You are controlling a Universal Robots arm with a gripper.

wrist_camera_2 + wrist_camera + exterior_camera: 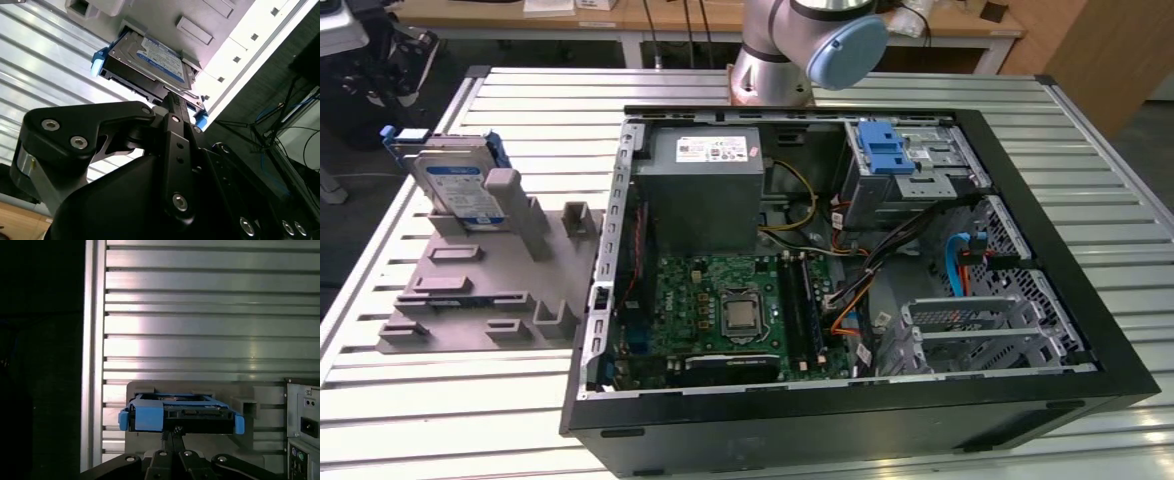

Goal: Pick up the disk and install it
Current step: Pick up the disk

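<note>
In the first wrist view the gripper (172,432) looks clenched, its tips meeting on nothing. It is aimed at the upper edge of the disk (182,412) but, I judge, is not touching it. The disk stands on edge in a grey stand (480,290), which offers its narrow sides for pinching. In the exterior view it sits at ten o'clock from the open case (854,425), laid on its side so the bays face up.
</note>
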